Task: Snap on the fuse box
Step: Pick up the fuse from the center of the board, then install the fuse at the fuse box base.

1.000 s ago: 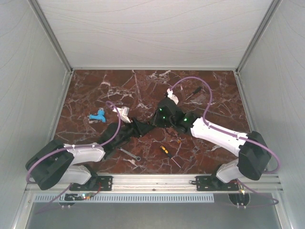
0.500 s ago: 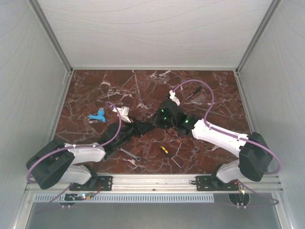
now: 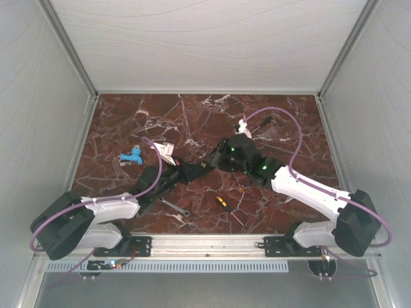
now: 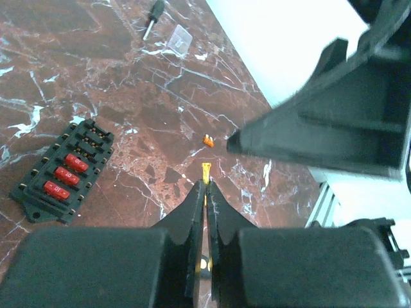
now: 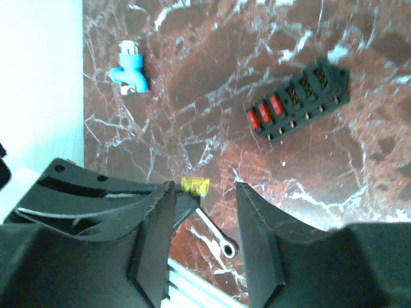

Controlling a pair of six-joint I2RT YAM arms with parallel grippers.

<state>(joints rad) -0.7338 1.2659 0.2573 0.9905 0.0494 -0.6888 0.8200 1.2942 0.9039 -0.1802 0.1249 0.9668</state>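
Note:
The fuse box [image 4: 64,170] lies flat on the marble, a black block with three red fuses at one end; in the right wrist view the fuse box [image 5: 298,99] sits far right. In the top view it is hidden under the arms. My left gripper [image 4: 205,185] is shut on a small yellow fuse [image 5: 195,186], pinched at its very tips above the table. My right gripper [image 5: 204,192] stands open around that fuse, its left finger close beside it and its right finger well apart. The left gripper [image 3: 198,169] and right gripper [image 3: 210,164] meet at mid-table.
A loose orange fuse [image 4: 208,139] lies on the marble past my left fingertips. A silver wrench [image 3: 174,207] and a yellow-and-black screwdriver [image 3: 223,203] lie near the front. A blue fitting [image 3: 131,155] sits at left. A small screwdriver [image 4: 153,13] and a clear cover [image 4: 180,38] lie far back.
My left gripper has closed on the yellow fuse. My right gripper has opened off it, and the right arm has swung outward to the right.

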